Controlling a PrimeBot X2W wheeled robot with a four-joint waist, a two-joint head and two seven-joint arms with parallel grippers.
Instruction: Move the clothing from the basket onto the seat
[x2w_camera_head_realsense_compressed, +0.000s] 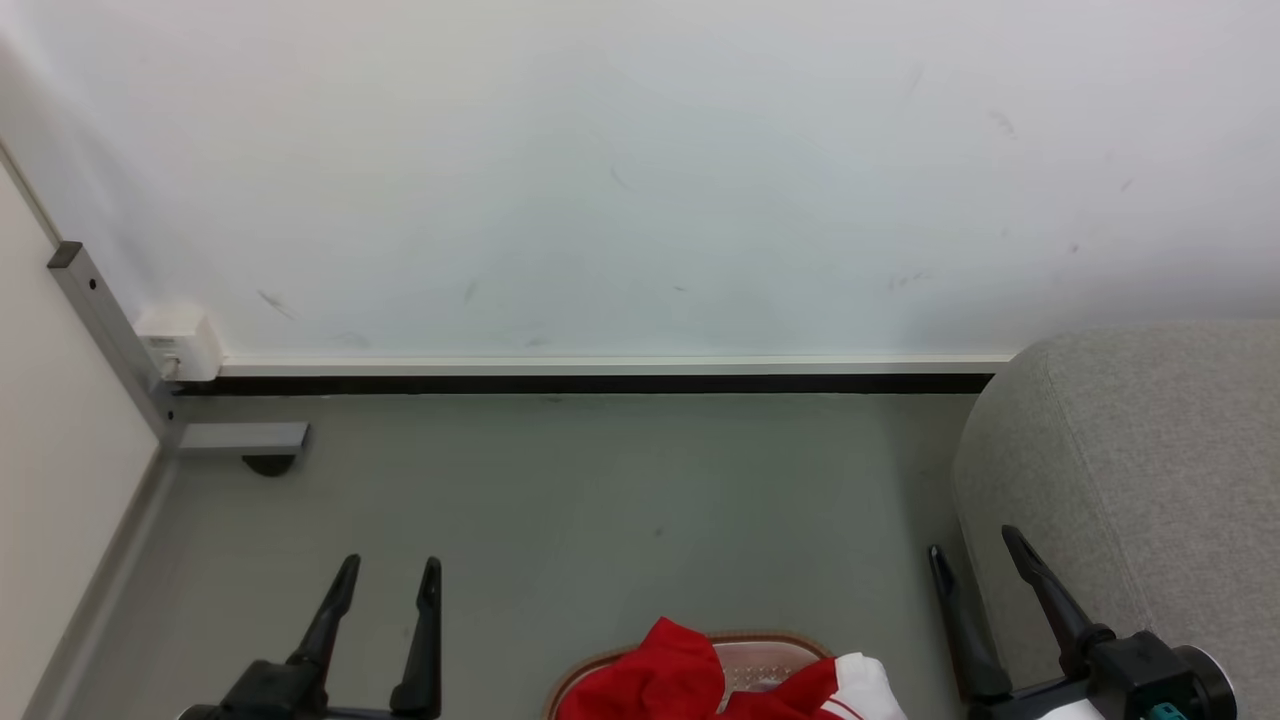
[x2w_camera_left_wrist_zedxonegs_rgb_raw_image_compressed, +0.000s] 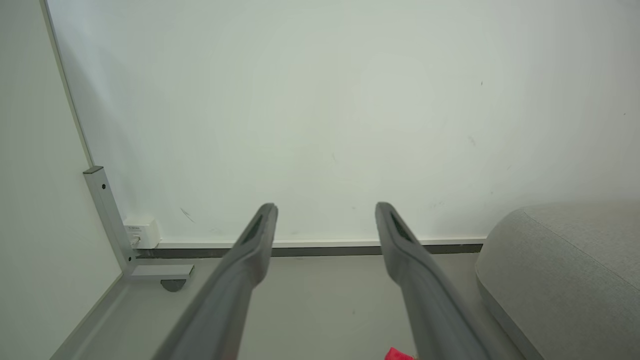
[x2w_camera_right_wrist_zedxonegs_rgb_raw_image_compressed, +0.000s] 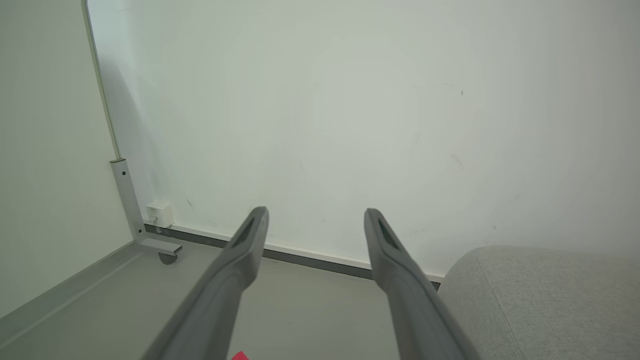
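Observation:
Red clothing (x2w_camera_head_realsense_compressed: 680, 675) with a white band lies heaped in the basket (x2w_camera_head_realsense_compressed: 760, 642), whose brown rim and pale lining show at the bottom edge of the head view. A tip of the red clothing (x2w_camera_left_wrist_zedxonegs_rgb_raw_image_compressed: 397, 354) peeks into the left wrist view, and another sliver of clothing (x2w_camera_right_wrist_zedxonegs_rgb_raw_image_compressed: 240, 356) into the right wrist view. The grey seat (x2w_camera_head_realsense_compressed: 1140, 470) fills the right side. My left gripper (x2w_camera_head_realsense_compressed: 390, 568) is open and empty, left of the basket. My right gripper (x2w_camera_head_realsense_compressed: 975, 545) is open and empty, between basket and seat. Nothing lies between the left gripper's (x2w_camera_left_wrist_zedxonegs_rgb_raw_image_compressed: 325, 207) fingers or the right gripper's (x2w_camera_right_wrist_zedxonegs_rgb_raw_image_compressed: 316, 212).
A white wall (x2w_camera_head_realsense_compressed: 640, 170) with a dark baseboard (x2w_camera_head_realsense_compressed: 580, 384) stands straight ahead. At the left, a partition panel rests on a grey metal foot with a caster (x2w_camera_head_realsense_compressed: 268, 462), beside a small white box (x2w_camera_head_realsense_compressed: 180, 343). Grey floor (x2w_camera_head_realsense_compressed: 600, 500) lies between wall and basket.

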